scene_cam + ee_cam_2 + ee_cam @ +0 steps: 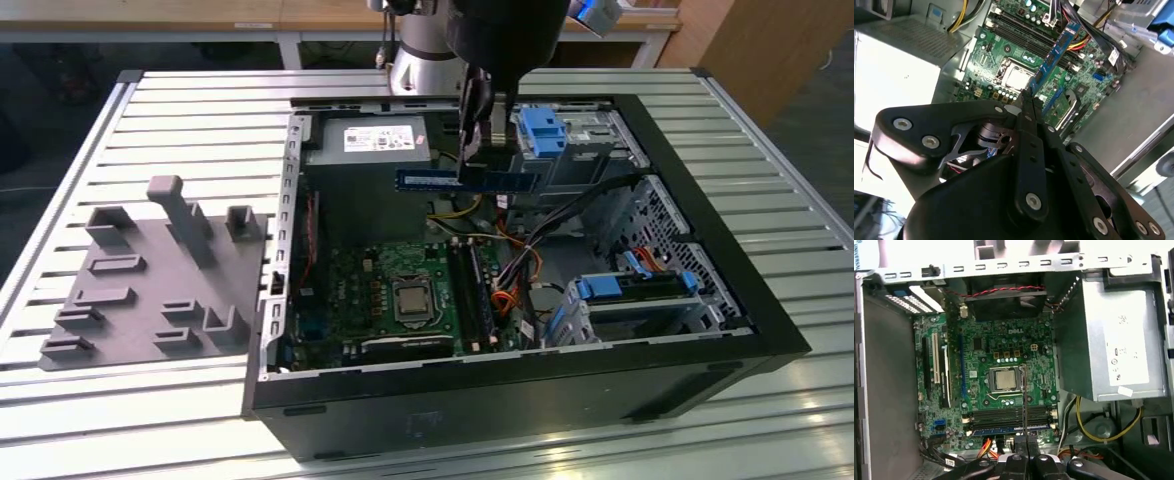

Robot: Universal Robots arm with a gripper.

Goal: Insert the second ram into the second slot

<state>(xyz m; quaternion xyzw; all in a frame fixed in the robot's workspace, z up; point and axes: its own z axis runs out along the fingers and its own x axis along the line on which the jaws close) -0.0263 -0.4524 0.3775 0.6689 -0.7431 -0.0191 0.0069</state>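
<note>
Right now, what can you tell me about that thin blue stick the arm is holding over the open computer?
The second ram is a thin, long, flat blue circuit board. The gripper pinches it near its middle. It hangs level, on edge, above the open computer case, touching nothing else. In the second wrist view it juts out from the gripper over the green motherboard, not seated in any slot.
</note>
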